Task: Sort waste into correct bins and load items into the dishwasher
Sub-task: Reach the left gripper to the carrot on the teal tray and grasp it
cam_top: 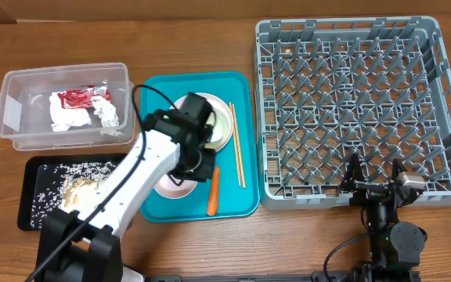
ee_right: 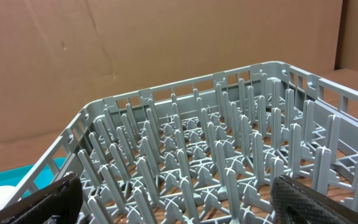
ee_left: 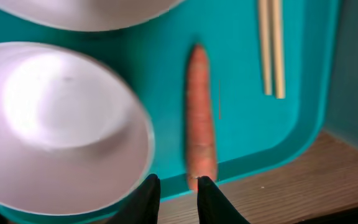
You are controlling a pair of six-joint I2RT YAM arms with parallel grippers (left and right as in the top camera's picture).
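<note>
The only printing in sight is sitting on the red crinkled snack wrapper [cam_top: 81, 97], and its white marks are too small to read. The wrapper is lying with the crumpled white paper napkins [cam_top: 73, 117] inside the clear rectangular plastic tub [cam_top: 10, 117] at the far left of the wooden worktop [cam_top: 210, 39]. Just in front of the tub, the shallow black rectangular tray [cam_top: 34, 168] is carrying loose rice and food scraps [cam_top: 77, 184]. The left tool [ee_left: 178, 198] is hanging low over the teal plastic serving tray [ee_left: 247, 137], its two dark fingers parted by only a narrow gap and gripping nothing. One fingertip is showing right at the thick end of the small orange carrot [ee_left: 199, 118], but it is above the carrot, not touching it. The carrot is lying flat on the teal tray, between the pale pink round plate [ee_left: 61, 124] and the pair of thin wooden chopsticks [ee_left: 272, 50], apart from both. A white round plate [cam_top: 221, 125] is sitting on the far half of the same tray, partly under the left arm. The right tool [ee_right: 179, 205] is standing spread as wide as it goes, holding nothing. It is hovering at the near rim of the large square grey plastic dish rack [cam_top: 261, 110], whose upright pegs are filling that wrist's view, well apart from the teal tray.
</note>
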